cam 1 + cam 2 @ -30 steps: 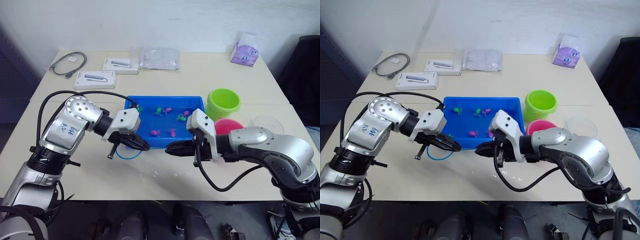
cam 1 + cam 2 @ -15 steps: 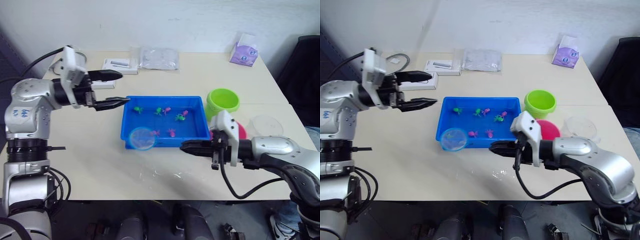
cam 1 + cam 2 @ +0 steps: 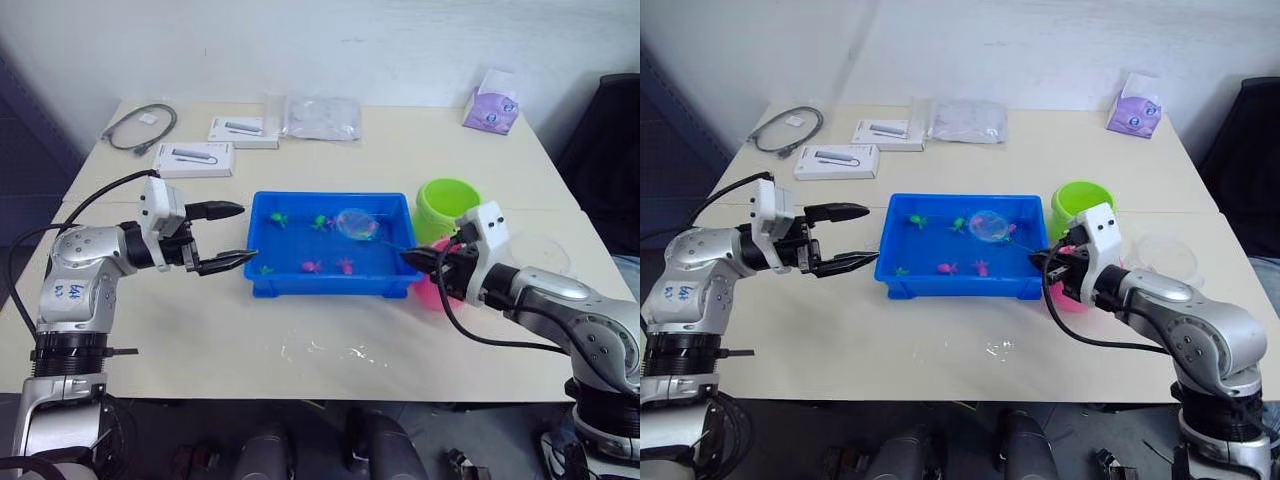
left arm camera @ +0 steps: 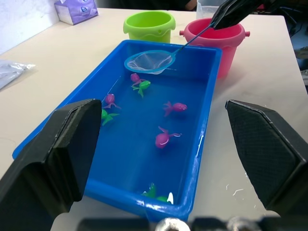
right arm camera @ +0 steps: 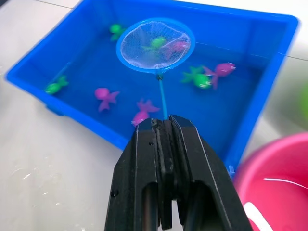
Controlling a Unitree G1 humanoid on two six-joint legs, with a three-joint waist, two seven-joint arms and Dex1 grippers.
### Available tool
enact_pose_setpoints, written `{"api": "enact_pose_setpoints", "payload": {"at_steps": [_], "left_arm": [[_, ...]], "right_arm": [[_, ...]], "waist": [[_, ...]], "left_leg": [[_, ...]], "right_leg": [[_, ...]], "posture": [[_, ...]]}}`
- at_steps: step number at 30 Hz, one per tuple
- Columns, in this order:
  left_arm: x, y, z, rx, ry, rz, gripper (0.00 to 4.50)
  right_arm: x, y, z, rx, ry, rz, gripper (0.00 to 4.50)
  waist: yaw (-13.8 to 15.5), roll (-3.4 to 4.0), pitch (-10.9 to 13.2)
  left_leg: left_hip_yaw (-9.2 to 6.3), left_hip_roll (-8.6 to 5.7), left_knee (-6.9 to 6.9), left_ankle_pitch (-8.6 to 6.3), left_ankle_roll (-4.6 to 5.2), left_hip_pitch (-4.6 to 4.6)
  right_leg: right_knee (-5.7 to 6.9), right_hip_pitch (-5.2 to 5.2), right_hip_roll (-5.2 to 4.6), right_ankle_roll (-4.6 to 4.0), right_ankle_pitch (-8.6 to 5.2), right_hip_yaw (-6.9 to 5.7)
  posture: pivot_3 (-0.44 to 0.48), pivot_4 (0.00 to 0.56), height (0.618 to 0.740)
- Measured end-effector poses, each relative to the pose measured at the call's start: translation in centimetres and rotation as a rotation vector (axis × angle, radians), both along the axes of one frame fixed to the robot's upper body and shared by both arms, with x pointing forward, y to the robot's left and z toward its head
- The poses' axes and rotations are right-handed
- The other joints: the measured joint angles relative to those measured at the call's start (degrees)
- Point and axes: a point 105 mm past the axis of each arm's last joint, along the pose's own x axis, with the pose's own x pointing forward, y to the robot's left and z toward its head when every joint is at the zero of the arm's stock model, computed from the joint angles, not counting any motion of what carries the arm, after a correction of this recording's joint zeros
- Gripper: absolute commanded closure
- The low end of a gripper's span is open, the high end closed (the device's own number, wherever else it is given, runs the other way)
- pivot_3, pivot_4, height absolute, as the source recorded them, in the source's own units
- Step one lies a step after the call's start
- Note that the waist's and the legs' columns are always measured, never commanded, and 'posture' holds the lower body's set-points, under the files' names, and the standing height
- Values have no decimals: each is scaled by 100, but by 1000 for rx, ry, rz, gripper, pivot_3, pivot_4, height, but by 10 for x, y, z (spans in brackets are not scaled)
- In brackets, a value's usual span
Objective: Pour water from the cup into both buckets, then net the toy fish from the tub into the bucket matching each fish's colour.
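Pink bucket [image 3: 438, 283] is sitting behind the right hand [image 3: 412, 257] gripping the net [image 3: 357, 223] over the tub [image 3: 330, 287], while the left hand [image 3: 232, 233] is hovering open beside it.

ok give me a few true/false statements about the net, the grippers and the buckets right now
1. The right gripper is shut on the net. True.
2. The net's hoop is over the pink bucket. False: it is held over the blue tub, above the fish.
3. The left gripper is open and holds nothing. True.
4. The lime green bucket lies tipped on its side. False: it stands upright beside the tub.
5. Green and pink toy fish are in the tub. True.
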Motion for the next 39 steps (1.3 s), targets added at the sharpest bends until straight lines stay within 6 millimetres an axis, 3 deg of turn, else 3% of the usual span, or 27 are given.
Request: {"api": "enact_pose_setpoints", "payload": {"at_steps": [3,8,17,20,25,29,34,39], "left_arm": [[-1,-14,-2,-13,-11,-29,76],[0,-15,-6,-11,-4,-12,76],[-5,-17,-13,0,14,-17,76],[-6,-16,-17,2,27,-13,76],[-9,-18,-17,7,21,-15,76],[-9,-17,-20,9,34,-10,76],[-10,-17,-20,9,37,-9,76],[-10,-17,-20,9,38,-9,76]], "right_arm": [[14,0,-1,10,27,-23,4500],[20,0,-13,29,129,-20,4500],[15,9,-25,22,264,28,4500],[6,22,-33,47,340,83,4500],[-4,30,-28,76,366,138,4500],[-7,37,-12,134,308,180,4500],[5,28,7,148,207,123,4500],[19,5,3,36,182,3,4500]], "waist": [[-11,0,0],[-16,0,0],[-7,0,0],[-9,1,0],[-13,1,0],[-15,1,0],[-17,2,0],[-11,2,0]], "left_leg": [[4,1,-1,1,2,3],[6,3,-4,2,1,1],[4,3,-4,2,1,0],[3,4,-4,2,1,0],[2,4,-6,1,1,0],[3,3,-6,1,1,0],[3,2,-8,1,1,1],[4,-1,-8,2,1,0]], "right_leg": [[3,0,-1,3,2,6],[1,-2,-1,3,2,7],[0,-2,-7,3,2,5],[1,-2,-8,3,2,5],[0,-3,-8,3,2,4],[0,-3,-8,3,2,6],[-1,-3,-7,3,2,5],[-2,-3,-9,3,2,5]], "posture": [[0,150,740],[0,150,740],[0,150,740],[0,150,740],[0,150,740],[0,150,740],[0,150,740],[0,150,740]]}}
